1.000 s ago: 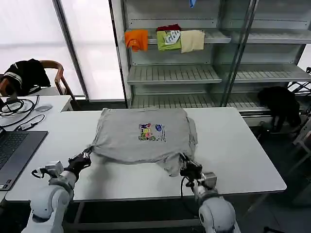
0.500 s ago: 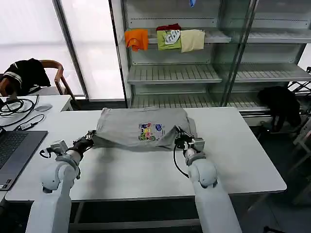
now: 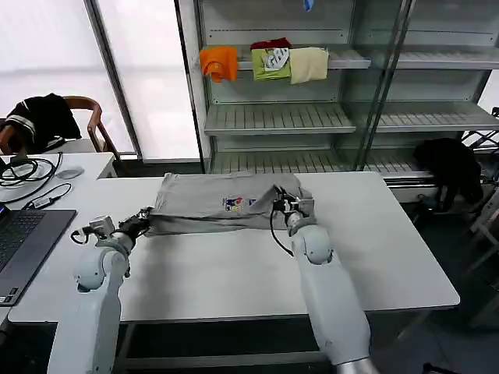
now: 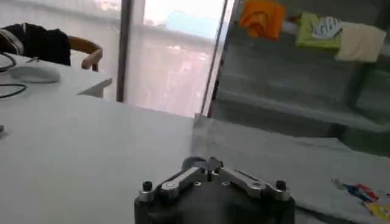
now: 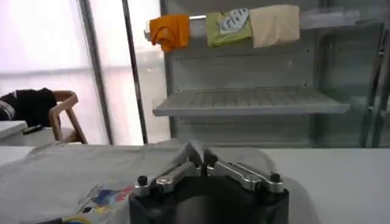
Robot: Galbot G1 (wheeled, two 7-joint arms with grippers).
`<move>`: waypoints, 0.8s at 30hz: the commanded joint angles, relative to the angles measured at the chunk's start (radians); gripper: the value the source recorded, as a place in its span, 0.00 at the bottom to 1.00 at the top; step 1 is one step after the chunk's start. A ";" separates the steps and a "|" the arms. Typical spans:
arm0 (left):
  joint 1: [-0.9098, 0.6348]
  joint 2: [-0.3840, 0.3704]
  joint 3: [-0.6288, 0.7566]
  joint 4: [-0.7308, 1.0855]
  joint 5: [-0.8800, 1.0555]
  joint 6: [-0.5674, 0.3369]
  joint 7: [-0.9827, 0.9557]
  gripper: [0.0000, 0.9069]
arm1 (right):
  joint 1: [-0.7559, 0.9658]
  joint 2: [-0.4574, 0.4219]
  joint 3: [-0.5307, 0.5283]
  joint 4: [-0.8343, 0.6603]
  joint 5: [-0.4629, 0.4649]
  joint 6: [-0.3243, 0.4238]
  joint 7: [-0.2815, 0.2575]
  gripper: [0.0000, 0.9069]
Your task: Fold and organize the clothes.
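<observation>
While the head view looks down on the white counter (image 3: pixel 234 265), the light grey shirt (image 3: pixel 210 204) lies across its far middle, folded into a low band with the multicoloured chest print (image 3: pixel 236 204) facing near. The left gripper (image 3: pixel 143 220) sits at the shirt's near left corner, its fingers closed on the cloth. The right gripper (image 3: pixel 281 204) is held above the shirt's right part, fingers closed on a pinch of fabric. A laptop (image 3: pixel 23 241) sits at the counter's left edge, and orange, green and cream garments (image 3: pixel 265 64) hang on a shelf behind.

From the left wrist view, the left gripper (image 4: pixel 210 164) has its 2 fingers pressed together on a fold of the grey shirt (image 4: pixel 274 155), which stretches away over the counter (image 4: pixel 79 152); a bit of the print (image 4: pixel 368 198) shows at the edge.

From the right wrist view, the right gripper (image 5: pixel 203 159) clamps its fingers on a raised ridge of the shirt (image 5: pixel 67 173), with the print (image 5: pixel 106 199) just beside it.
</observation>
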 commanded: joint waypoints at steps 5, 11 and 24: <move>-0.029 -0.004 0.018 0.035 0.072 -0.004 0.025 1.00 | 0.054 0.021 0.013 -0.078 -0.038 0.029 0.026 1.00; -0.024 -0.006 0.020 0.010 0.073 -0.006 0.027 1.00 | 0.060 0.015 0.031 -0.070 -0.011 0.094 0.071 1.00; 0.030 0.024 0.012 -0.070 0.091 0.001 0.008 1.00 | -0.148 -0.086 0.017 0.231 -0.003 -0.164 -0.006 1.00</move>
